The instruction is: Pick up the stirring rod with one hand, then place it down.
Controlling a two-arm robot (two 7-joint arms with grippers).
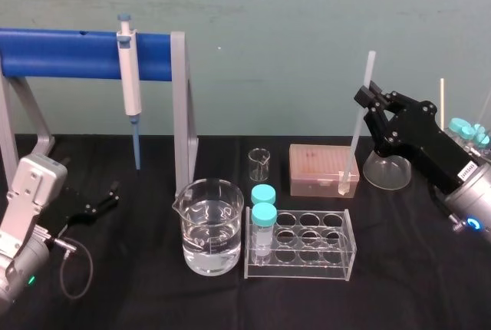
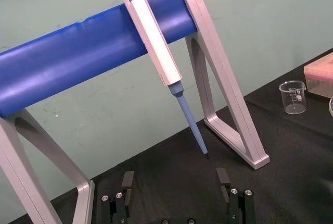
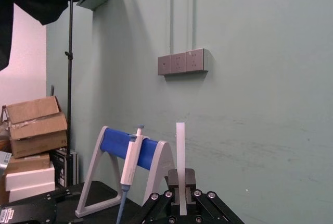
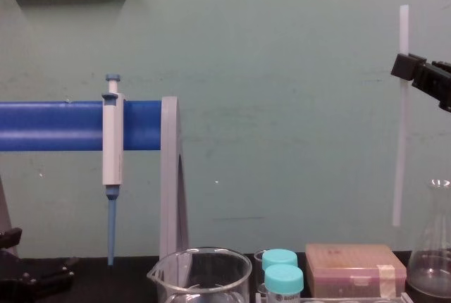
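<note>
Aloft, right hand (image 1: 374,94) grips stirring rod (image 1: 359,127); beaker (image 1: 234,192) holds clear liquid (image 1: 211,249).

Even indoor light, faint shadows, glints on the beaker (image 1: 212,199) (water too)

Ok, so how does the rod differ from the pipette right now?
The rod is clamped in the right gripper, held in the air; the pipette hangs on the blue rack. The rod is plain, thin and translucent white all along; the pipette has a thicker white body and a tapered blue tip. Both stand nearly upright. The left gripper sits open, idle.
</note>
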